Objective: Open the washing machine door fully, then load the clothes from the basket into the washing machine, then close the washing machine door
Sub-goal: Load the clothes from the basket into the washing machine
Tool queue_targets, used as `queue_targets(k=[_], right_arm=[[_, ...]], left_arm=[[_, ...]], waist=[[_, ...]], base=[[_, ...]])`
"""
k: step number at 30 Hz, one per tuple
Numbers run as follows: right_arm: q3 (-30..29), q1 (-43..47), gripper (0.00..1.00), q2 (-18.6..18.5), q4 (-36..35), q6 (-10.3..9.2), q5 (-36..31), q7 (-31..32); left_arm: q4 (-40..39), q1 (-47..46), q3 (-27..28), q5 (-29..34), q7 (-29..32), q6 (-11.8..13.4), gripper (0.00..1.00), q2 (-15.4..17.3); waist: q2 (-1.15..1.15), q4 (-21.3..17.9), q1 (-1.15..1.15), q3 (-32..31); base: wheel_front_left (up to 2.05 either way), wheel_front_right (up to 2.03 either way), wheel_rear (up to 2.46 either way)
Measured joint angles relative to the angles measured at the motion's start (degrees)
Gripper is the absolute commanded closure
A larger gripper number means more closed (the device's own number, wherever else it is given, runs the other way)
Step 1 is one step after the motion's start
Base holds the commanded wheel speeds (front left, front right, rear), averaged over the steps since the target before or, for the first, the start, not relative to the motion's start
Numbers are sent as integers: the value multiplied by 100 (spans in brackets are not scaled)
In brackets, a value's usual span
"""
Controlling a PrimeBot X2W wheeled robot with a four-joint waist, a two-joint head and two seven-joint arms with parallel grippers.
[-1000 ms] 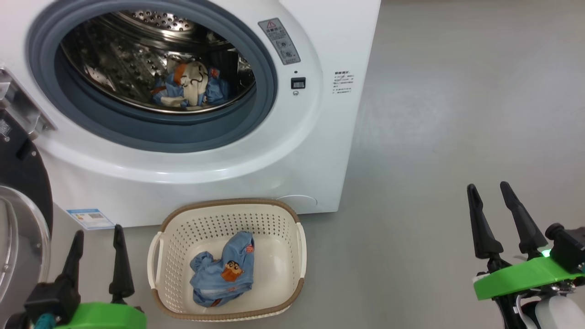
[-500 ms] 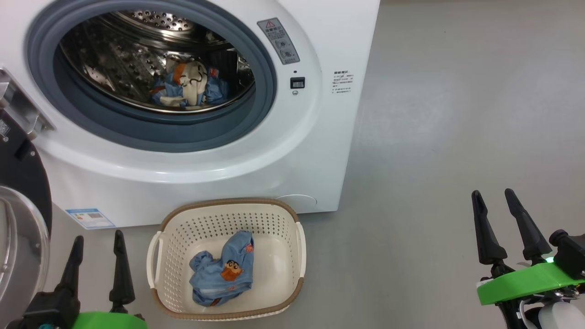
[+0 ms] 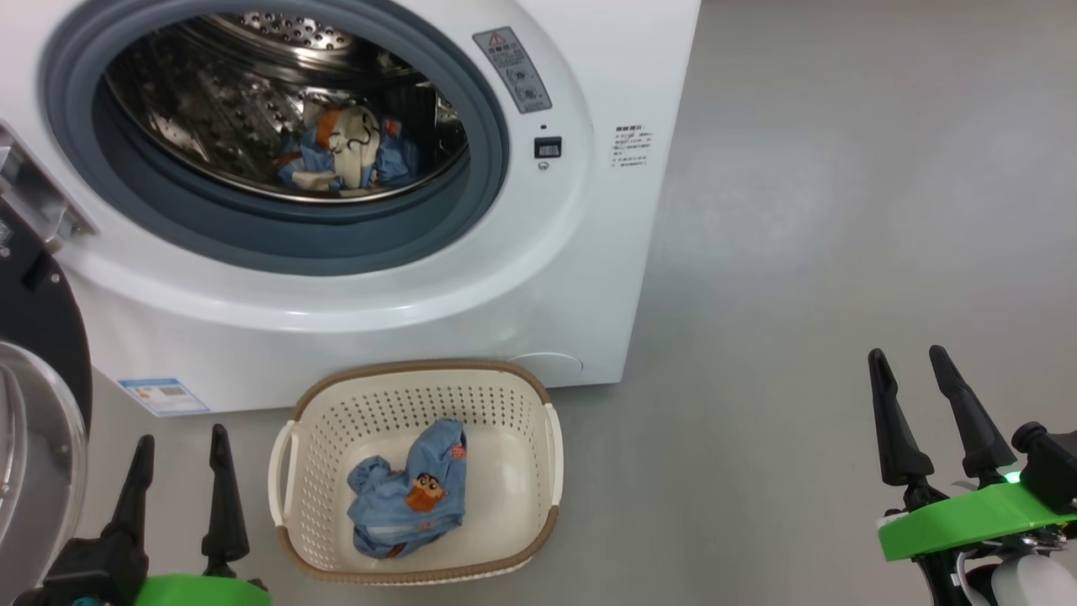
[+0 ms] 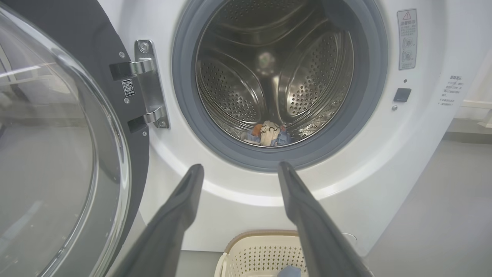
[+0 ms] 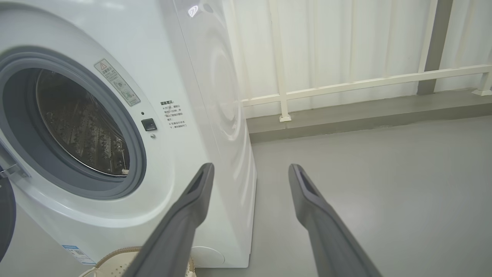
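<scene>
The white washing machine [image 3: 589, 252] [image 4: 415, 161] [image 5: 200, 77] stands with its door [image 3: 34, 404] [image 4: 57, 154] swung wide to the left. Light-blue clothes [image 3: 349, 160] [image 4: 267, 132] lie in the steel drum. Another light-blue garment [image 3: 404, 497] sits in the cream basket [image 3: 538, 539] [image 4: 250, 250] on the floor in front of the machine. My left gripper [image 3: 181, 438] [image 4: 240, 167] is open and empty, left of the basket. My right gripper [image 3: 909, 355] [image 5: 250, 167] is open and empty, far right over bare floor.
Grey floor [image 3: 841, 210] stretches to the right of the machine. A white railing [image 5: 346, 82] and pale wall run behind it. The door hinge [image 4: 148, 84] sits at the left of the opening.
Both grippers have dropped slightly lower in the head view and stayed open. The camera has shifted a little, so machine and basket sit slightly higher.
</scene>
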Motion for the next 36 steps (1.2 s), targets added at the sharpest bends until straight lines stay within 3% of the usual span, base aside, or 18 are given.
queue_targets(k=[17,29,36], right_arm=[[102,-639,0,34,-163,0,-2,0],[97,-1433,0,170,-282,0,-7,0],[114,-1697,0,283,-325,0,-8,0]], left_arm=[[638,-511,-279,-123,1,1,0,-8],[2201,-1933,-808,-102,4,0,0,55],[3409,-2770,-1330,5,5,-16,0,339]], waist=[[0,-29,0,1017],[0,-118,0,2103],[0,-200,0,2666]], base=[[0,0,0],[0,0,0],[0,0,0]])
